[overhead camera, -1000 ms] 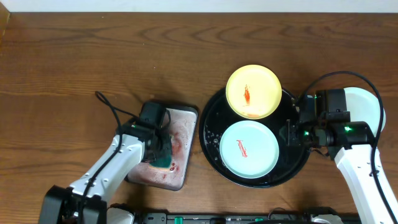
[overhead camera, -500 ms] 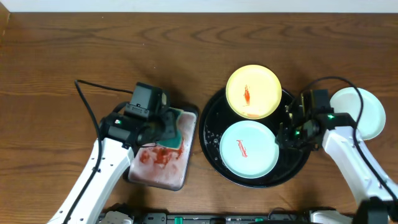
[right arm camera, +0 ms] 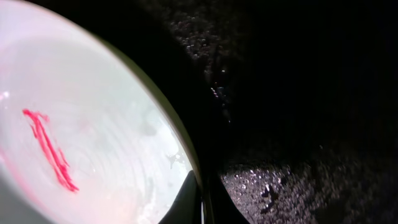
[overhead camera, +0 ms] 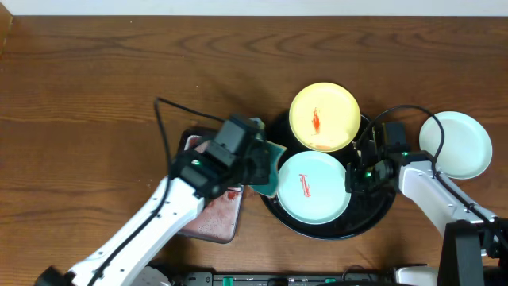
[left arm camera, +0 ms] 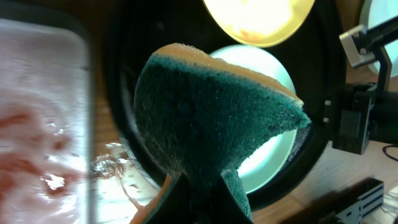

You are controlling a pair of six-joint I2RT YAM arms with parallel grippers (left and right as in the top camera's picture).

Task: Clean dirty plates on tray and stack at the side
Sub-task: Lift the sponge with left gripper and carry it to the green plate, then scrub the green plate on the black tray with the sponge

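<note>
The table is carrying the tray on the robot's right half, with the small grey tray lying just beside it to the left. Two plates are resting in the tray: the yellow plate is overlapping the far rim, and the smeared plate is lying in the near middle. A third plate, showing no sauce, is sitting on the table beyond the tray's right rim.

The left gripper is pinching the sponge tightly and is hanging over the smeared plate's left edge. The right gripper is pressing its jaws together on that plate's right rim, apparently steadying it.

The red smear is lying just right of the sponge, its long axis running diagonally from far-left to near-right. The left arm is therefore the nearer one. The wiping stroke is likely to call for a short travel rightward and down along that axis.
</note>
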